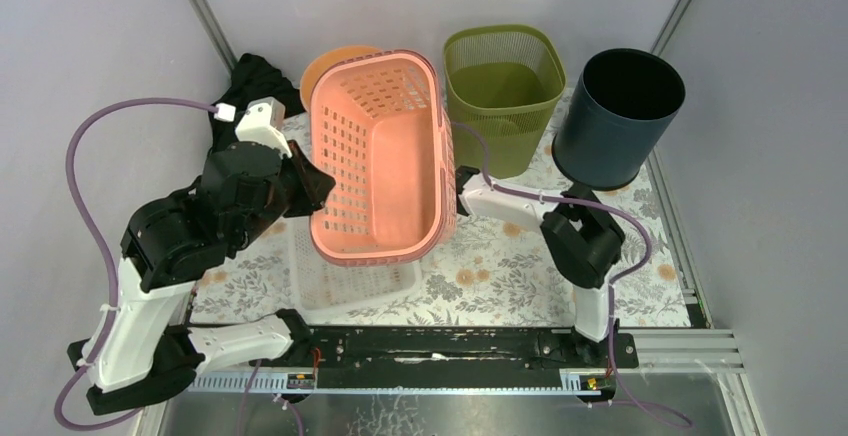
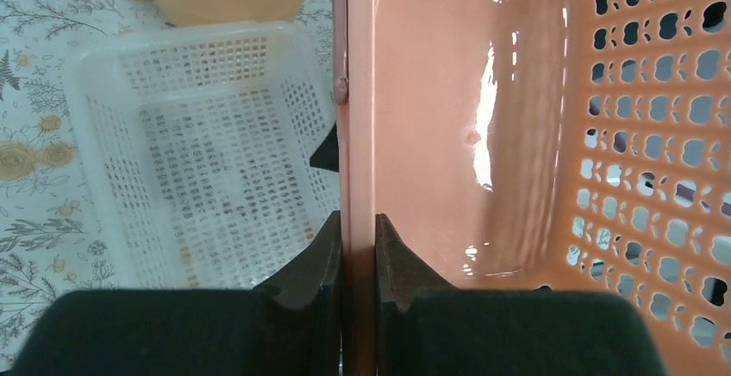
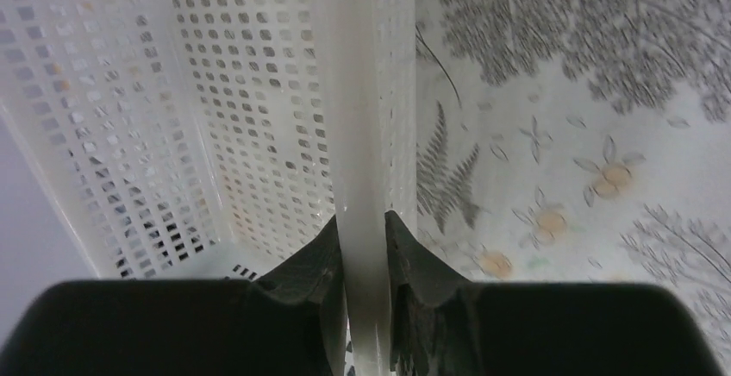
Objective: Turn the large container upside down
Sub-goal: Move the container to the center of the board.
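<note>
Item: large container, a salmon-pink perforated basket (image 1: 380, 156), held clear of the desk (image 1: 500, 276) at centre, mouth upward and somewhat tipped; not yet inverted. Long axis: runs from the far side toward the near edge, so the long rims lie left and right. Left claw (image 2: 358, 229): narrow, pinching the basket's left long rim near its middle, one finger outside the wall and one inside. The basket therefore lies to the right of this claw, and a roll about the long axis is judged the move that would bring the mouth down. Right claw (image 3: 360, 229): narrow, closed on the rim of a white perforated basket (image 3: 259, 91), not on the pink one. From overhead its tips are hidden behind the pink basket's right wall, so how near it comes to that wall is uncertain. Nearer arm: the left, in hold; the right forearm sits just beside the right long rim. White basket: upright on the desk beneath the near half of the pink basket, in the path of any descending rim. Other items: green mesh bin (image 1: 503, 81), just beside the pink basket's far right corner; dark round bin (image 1: 620, 116), farther right, apart; orange dish (image 1: 330, 64), partly hidden behind the far rim; black cloth (image 1: 255, 81), far left. Obstruction judged most likely: the right forearm and the white basket, should the pink basket roll rightward.
</note>
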Robot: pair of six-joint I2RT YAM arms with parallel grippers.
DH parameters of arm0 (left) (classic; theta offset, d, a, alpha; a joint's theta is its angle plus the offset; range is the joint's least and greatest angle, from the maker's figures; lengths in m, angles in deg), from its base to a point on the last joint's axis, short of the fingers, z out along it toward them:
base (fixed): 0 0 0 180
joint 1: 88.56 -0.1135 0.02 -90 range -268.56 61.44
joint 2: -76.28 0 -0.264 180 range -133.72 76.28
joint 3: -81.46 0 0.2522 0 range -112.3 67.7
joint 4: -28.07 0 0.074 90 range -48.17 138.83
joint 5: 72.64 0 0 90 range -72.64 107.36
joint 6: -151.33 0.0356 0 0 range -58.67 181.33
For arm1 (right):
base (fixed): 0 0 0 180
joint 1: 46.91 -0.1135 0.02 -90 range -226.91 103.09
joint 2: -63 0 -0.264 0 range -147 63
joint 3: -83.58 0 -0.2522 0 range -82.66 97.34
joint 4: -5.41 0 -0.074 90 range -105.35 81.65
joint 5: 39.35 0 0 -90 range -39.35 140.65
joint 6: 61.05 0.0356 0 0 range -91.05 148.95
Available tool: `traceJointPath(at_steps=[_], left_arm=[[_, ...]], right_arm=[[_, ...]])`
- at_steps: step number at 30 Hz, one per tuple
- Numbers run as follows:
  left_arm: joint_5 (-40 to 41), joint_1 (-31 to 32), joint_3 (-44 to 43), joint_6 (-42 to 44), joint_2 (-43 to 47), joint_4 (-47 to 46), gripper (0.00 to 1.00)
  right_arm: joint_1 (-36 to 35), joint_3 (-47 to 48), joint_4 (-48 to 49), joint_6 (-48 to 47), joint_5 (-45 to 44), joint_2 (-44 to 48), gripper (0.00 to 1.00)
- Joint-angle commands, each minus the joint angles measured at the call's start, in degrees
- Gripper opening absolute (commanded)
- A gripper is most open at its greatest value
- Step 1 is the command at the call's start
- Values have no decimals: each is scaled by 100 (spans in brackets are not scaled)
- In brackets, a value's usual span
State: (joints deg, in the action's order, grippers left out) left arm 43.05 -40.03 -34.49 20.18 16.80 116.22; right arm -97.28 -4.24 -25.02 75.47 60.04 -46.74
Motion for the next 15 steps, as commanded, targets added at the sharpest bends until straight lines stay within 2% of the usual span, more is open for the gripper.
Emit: traceJointPath(at_steps=[1,7,12,15], left_arm=[[-29,-2,-183,-1,-14,-296,0],[-44,0,-304,10,-119,-311,0],[-126,1,-235,1,-152,-409,0],[-169,5,-165,-12,-162,-470,0]], right_arm=[[-276,714,790,1156,-64,-673,17],[-280,1372,712,1400,-295,-1064,11],[-347,2462,534,1200,349,-1746,18],[-442,3008,254,908,481,-2052,30]])
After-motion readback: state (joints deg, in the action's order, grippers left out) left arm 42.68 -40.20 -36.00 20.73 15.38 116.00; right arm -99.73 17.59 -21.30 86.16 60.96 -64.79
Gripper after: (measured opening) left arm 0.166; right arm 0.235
